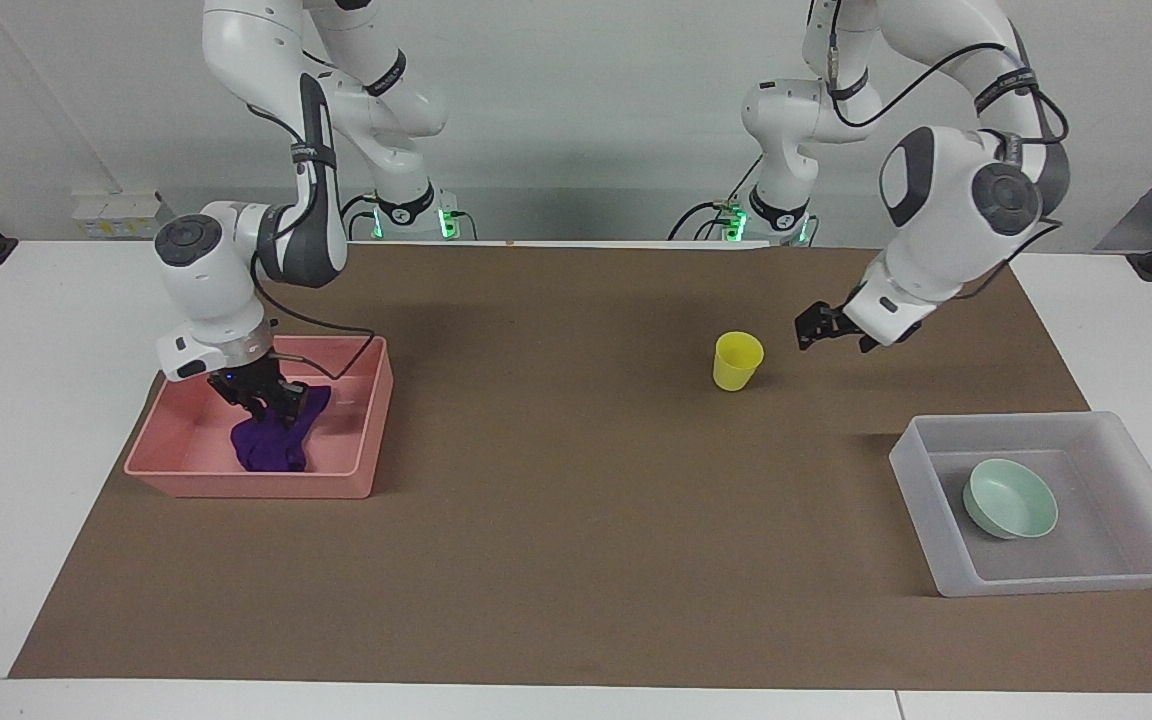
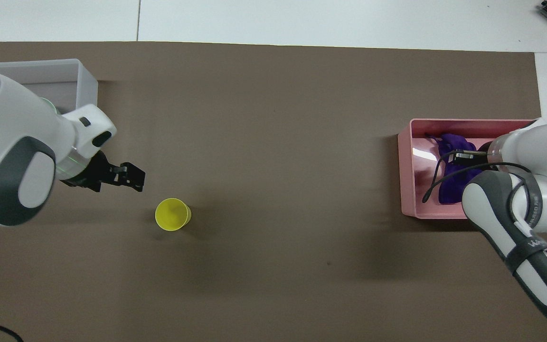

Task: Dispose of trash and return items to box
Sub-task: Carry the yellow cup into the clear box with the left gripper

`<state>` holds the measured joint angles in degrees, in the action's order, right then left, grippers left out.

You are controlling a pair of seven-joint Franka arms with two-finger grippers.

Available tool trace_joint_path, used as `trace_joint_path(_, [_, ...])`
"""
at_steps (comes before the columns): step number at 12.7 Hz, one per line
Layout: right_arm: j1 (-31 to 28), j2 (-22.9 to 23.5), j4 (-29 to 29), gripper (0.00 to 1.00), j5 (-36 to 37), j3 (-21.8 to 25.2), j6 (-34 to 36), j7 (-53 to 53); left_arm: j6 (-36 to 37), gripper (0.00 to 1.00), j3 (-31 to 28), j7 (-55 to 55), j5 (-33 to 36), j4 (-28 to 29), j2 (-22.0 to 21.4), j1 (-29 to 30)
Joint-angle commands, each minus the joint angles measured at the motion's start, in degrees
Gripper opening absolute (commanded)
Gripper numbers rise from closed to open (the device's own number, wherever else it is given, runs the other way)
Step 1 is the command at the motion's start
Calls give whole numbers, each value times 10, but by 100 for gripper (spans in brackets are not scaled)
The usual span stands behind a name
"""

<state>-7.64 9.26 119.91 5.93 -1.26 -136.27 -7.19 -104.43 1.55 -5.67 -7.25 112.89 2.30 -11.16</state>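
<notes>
The purple cloth lies in the pink bin; it also shows in the overhead view. My right gripper is down in that bin, right on top of the cloth. The yellow cup stands upright on the brown mat, also seen from overhead. My left gripper is open and empty in the air beside the cup, toward the left arm's end; the overhead view shows it too. The mint-green bowl sits in the translucent box.
The brown mat covers most of the white table. In the overhead view my left arm covers most of the translucent box, and my right arm's wrist hides part of the pink bin.
</notes>
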Motion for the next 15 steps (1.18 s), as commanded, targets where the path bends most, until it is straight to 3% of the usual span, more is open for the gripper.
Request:
trace_joint_path(1, [29, -17, -50, 100, -7, -8, 58, -4, -103, 100, -10, -29, -11, 112, -41, -39])
trace_joint_path(5, [75, -42, -91, 100, 0, -8, 99, -61, -146, 100, -10, -36, -11, 153, -32, -73])
trace_joint_path(6, [76, -50, -106, 100, 0, -8, 125, -63, -156, 88, -10, -37, -11, 154, -25, -74])
trace_joint_path(7, [76, -57, -123, 100, -7, -10, 154, -63, -157, 45, -11, -36, -11, 153, -15, -73])
trace_joint_path(8, [75, -70, -136, 100, -9, -11, 179, -63, -157, 11, -11, -36, -11, 151, -5, -75])
trace_joint_path(10, [72, -94, -153, 100, -10, -10, 223, -62, -154, 0, -11, -38, -11, 150, 3, -75])
trace_joint_path(13, [68, -118, -191, 100, -11, -8, 306, -57, -140, 0, -13, -50, -11, 139, 2, -69])
trace_joint_path(15, [66, -119, -226, 100, -29, -3, 365, -50, -79, 0, -16, -54, -8, 86, 3, -55])
